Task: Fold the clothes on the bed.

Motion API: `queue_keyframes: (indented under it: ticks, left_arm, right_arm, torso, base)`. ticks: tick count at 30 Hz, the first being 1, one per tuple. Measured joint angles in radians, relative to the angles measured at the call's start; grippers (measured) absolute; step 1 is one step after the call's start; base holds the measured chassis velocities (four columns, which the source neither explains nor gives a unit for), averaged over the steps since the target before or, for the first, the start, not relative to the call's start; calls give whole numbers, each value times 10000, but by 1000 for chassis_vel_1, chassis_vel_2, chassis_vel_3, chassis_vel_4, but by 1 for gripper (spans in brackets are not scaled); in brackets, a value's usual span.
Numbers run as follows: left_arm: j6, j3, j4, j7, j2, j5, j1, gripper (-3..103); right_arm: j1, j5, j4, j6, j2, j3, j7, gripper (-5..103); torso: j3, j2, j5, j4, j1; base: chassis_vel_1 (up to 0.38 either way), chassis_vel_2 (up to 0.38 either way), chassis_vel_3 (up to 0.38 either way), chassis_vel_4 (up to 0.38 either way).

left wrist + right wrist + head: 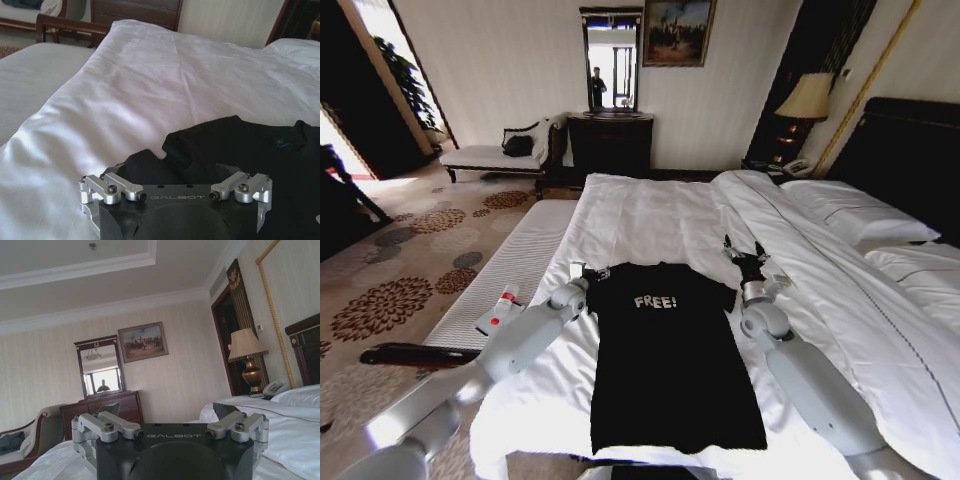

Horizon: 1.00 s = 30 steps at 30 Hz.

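**Head view: shirt laid flat, my left fingers at the sleeve**

Head view shows the black T-shirt (pixel 665 360) spread face-up on the near part of the bed (pixel 650 215), "FREE!" lettering readable, hem toward me and collar toward the far end. It lies near the bed's left edge, with the duvet (pixel 820 250) heaped to its right.

My left gripper (pixel 588 274) sits just at the shirt's left sleeve. From my left wrist camera I see that sleeve (pixel 150 162) bunched right in front of my linkage, but my fingertips are apart and not pinched on cloth. My right gripper (pixel 744 250) is held up just beyond the right sleeve, fingers spread apart and empty, aimed toward the far wall, not down at the fabric.

I judge this to be the start of the first fold. To do it well, I should take only the shirt's layers, not the sheet under them, and grip at the shoulder seam, not the loose sleeve end. My right side should come down to match, so the fold line runs straight.
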State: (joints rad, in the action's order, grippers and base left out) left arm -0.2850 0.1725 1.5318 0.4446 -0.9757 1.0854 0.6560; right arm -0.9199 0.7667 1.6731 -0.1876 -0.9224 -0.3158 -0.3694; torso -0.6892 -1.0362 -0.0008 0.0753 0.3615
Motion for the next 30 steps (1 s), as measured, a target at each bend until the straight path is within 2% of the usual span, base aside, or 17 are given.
queue_keyframes:
  ticks: [3, 4, 8, 14, 17, 27, 30]
  left_arm:
    - [141, -1880, 764, -292, -206, 582, 1997, 100]
    - [141, -1880, 764, -292, -206, 582, 1997, 100]
    - [634, -3319, 1007, -998, -913, 1359, 3183, 100]
    - [1028, -3623, 585, -1433, -1323, 1533, 3270, 100]
    - [1304, -3584, 145, -1626, -1609, 1844, 2923, 100]
    - [1399, -3249, -529, -1800, -1959, 1824, 2261, 99]
    - [1413, -3255, -613, -1820, -1988, 1802, 2206, 89]
  right_arm:
    - [-21, 94, 45, 26, -53, 3, -111, 100]
    - [-21, 94, 45, 26, -53, 3, -111, 100]
    - [-53, 107, 130, 104, -171, 116, -264, 100]
    - [-206, 117, 262, 177, -217, 129, -413, 100]
    - [-397, 117, 350, 204, -208, -8, -472, 100]
    - [-609, 135, 392, 270, -159, -335, -608, 100]
    - [-620, 134, 361, 274, -173, -345, -621, 100]
  torso:
    - [0, 0, -4, -4, -1]
    - [0, 0, -4, -4, -1]
    - [0, 0, 0, 4, -1]
    - [-1, 0, 1, 4, -1]
    - [-1, 0, 2, 3, 0]
    - [-1, 0, 2, 2, 2]
    - [-2, 0, 2, 1, 2]
  base:
    - [0, 0, 0, 0]
    - [0, 0, 0, 0]
    - [0, 0, 0, 0]
    - [0, 0, 0, 0]
    - [0, 0, 0, 0]
    - [0, 0, 0, 0]
    - [0, 0, 0, 0]
